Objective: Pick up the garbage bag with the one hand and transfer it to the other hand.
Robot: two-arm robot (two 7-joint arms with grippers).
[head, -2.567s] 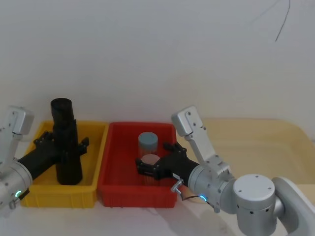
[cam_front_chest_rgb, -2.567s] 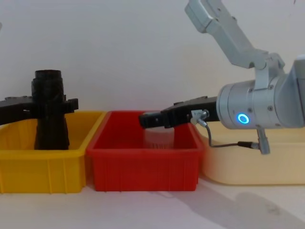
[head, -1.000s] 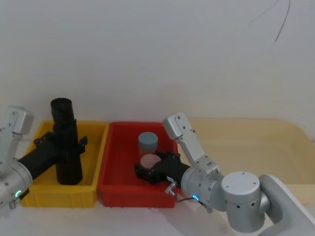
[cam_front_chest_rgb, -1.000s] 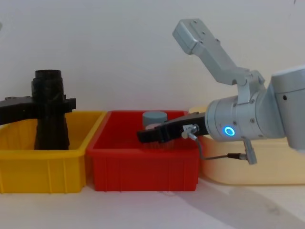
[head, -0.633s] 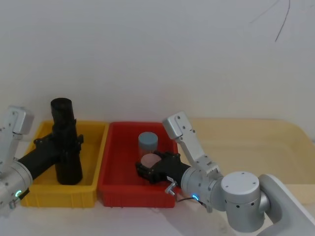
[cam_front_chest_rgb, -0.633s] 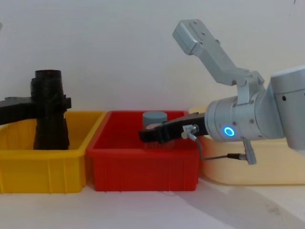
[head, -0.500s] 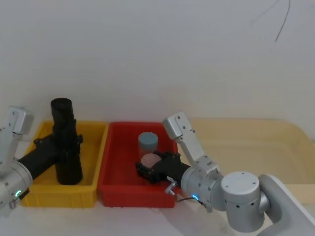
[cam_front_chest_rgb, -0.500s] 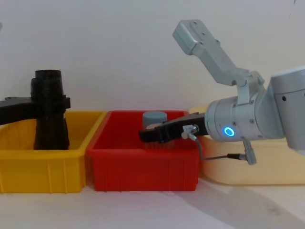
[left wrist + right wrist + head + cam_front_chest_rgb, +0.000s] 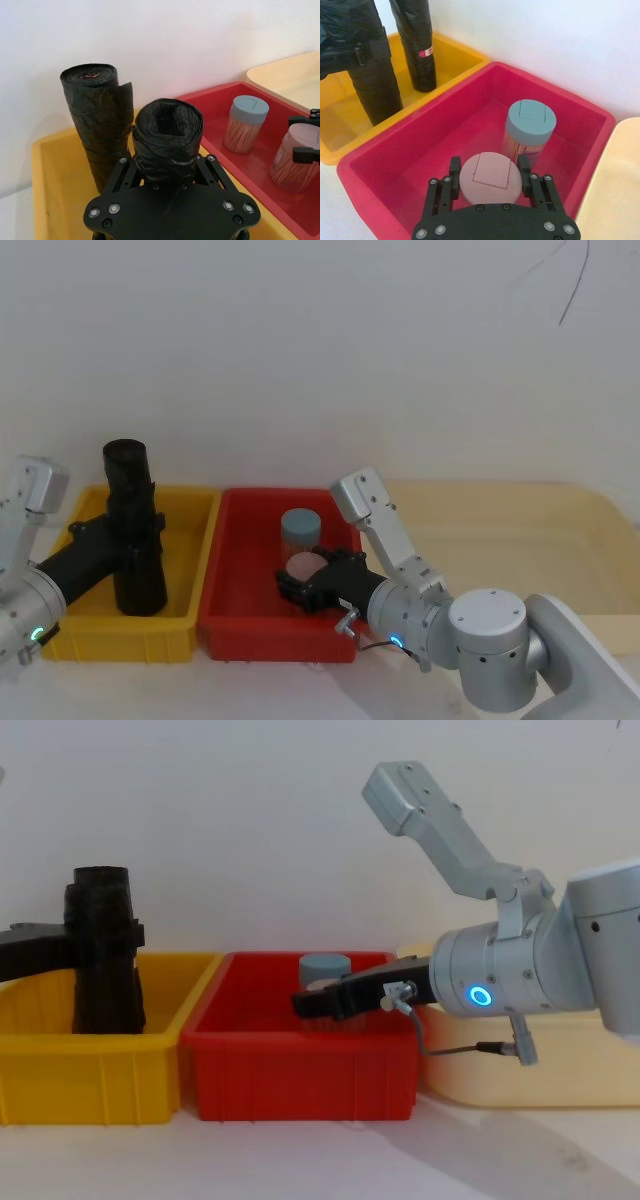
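Note:
The garbage bag [image 9: 128,495], a tall black crinkly roll, stands upright in the yellow bin [image 9: 120,644]. My left gripper [image 9: 133,532], on the green-ringed arm, is shut on its middle. In the left wrist view the fingers [image 9: 206,167] clamp the garbage bag [image 9: 168,125] just below its open top. From the chest the garbage bag [image 9: 101,910] rises well above the bin rim. My right gripper [image 9: 308,586], on the blue-ringed arm, is closed on a pink-lidded jar [image 9: 489,171] in the red bin.
A slimmer black roll with a small red mark [image 9: 418,45] stands behind the bag in the yellow bin. A grey-lidded jar [image 9: 300,527] stands in the red bin beyond the pink one. A cream tray [image 9: 520,530] lies to the right. A white wall is close behind.
The left gripper's fingers, spread wide beside the bag a second ago, have closed onto it. The right arm moved left and lower over the red bin earlier and has held still since.

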